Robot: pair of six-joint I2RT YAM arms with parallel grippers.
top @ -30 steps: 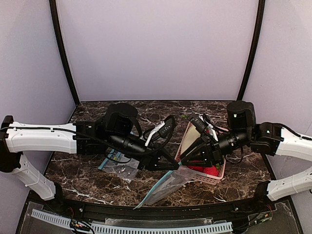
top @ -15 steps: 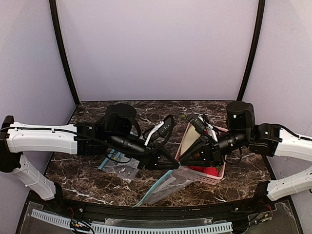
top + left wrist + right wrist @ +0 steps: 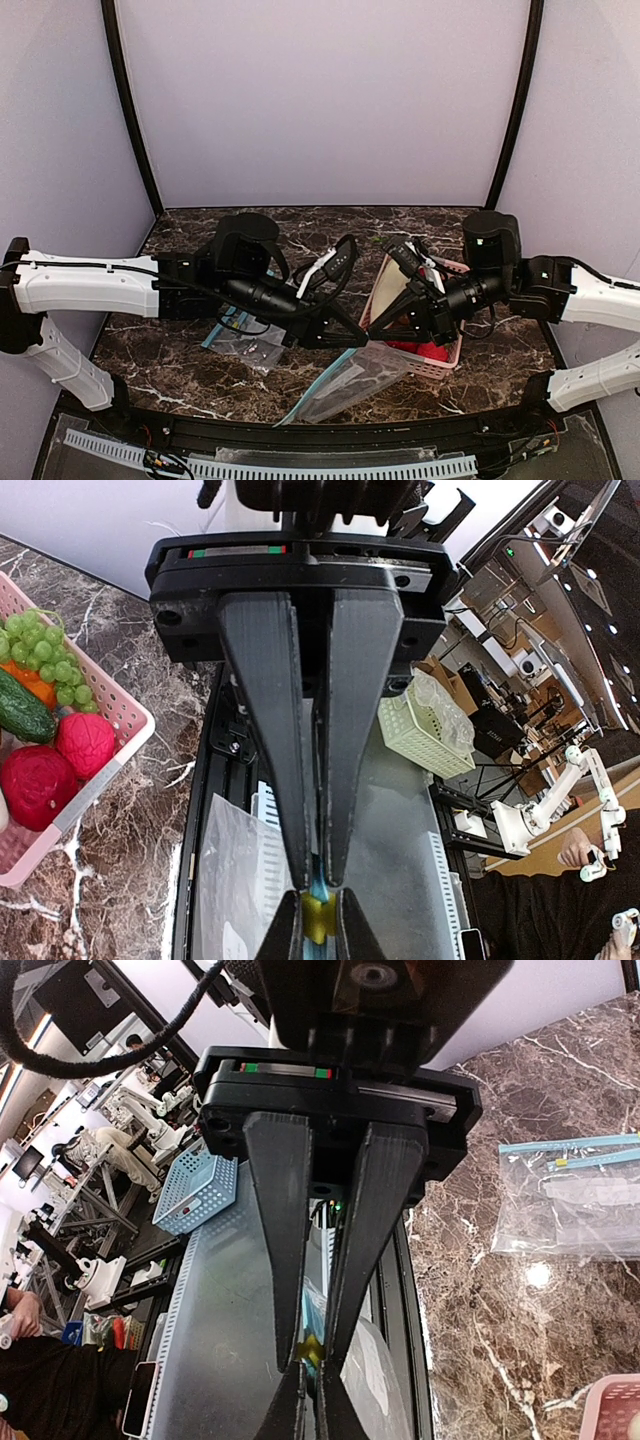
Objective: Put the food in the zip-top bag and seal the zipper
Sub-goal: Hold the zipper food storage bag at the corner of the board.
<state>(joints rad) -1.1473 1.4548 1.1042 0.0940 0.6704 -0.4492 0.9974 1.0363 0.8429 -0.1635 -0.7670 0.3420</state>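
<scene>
The left hand (image 3: 317, 925) is closed, its fingers pinching the zipper (image 3: 318, 892) of the zip-top bag (image 3: 345, 385). The right hand (image 3: 308, 1365) is likewise closed on the same light blue strip, at a yellow slider (image 3: 311, 1348). The bag hangs from both hands over the middle of the surface's (image 3: 180, 370) near edge. The red fruits (image 3: 85, 742) and the cucumber (image 3: 20, 708) lie in the pink basket (image 3: 447, 362) toward the right edge, with green grapes (image 3: 45, 652), just beside the right hand. Spare clear bags (image 3: 570, 1200) lie flat under the left arm.
</scene>
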